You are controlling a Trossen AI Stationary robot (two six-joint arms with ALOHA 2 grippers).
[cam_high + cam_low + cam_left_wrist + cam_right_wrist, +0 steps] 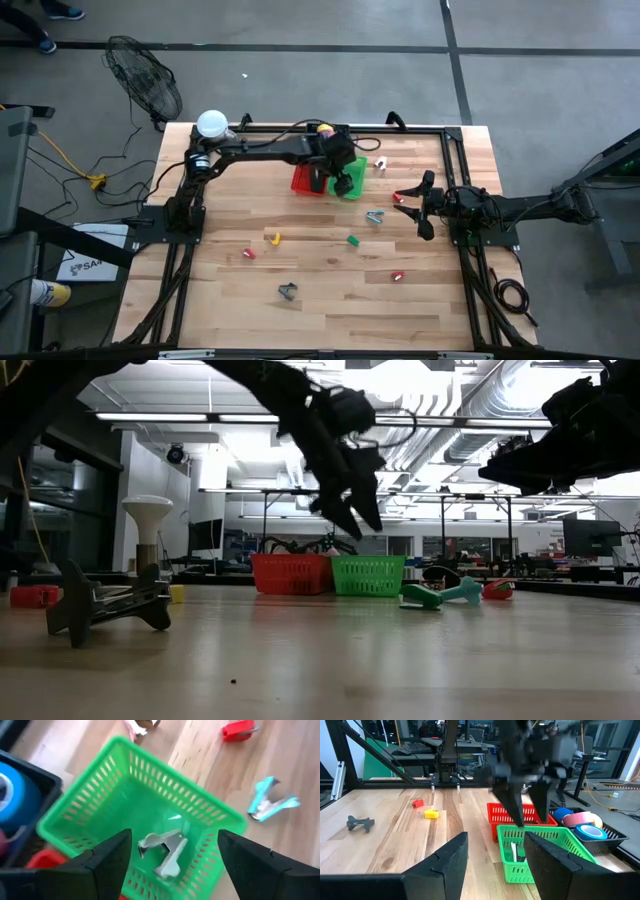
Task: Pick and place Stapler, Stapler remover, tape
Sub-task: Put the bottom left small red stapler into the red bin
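Left claw (pixel 170 857) wide above green basket (pixel 90 802), grey staple remover (pixel 162 851) inside lying diagonal, right claw (pixel 495 857) part-open, empty.

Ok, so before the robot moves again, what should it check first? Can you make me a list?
1. Left gripper open above the green basket: ok.
2. Grey staple remover lying inside the green basket, let go: ok.
3. Right gripper holding nothing, waiting at the table's right side: ok.
4. Teal staple remover lying free on the table for the next pick: ok.
5. Whether the red basket has room: yes.
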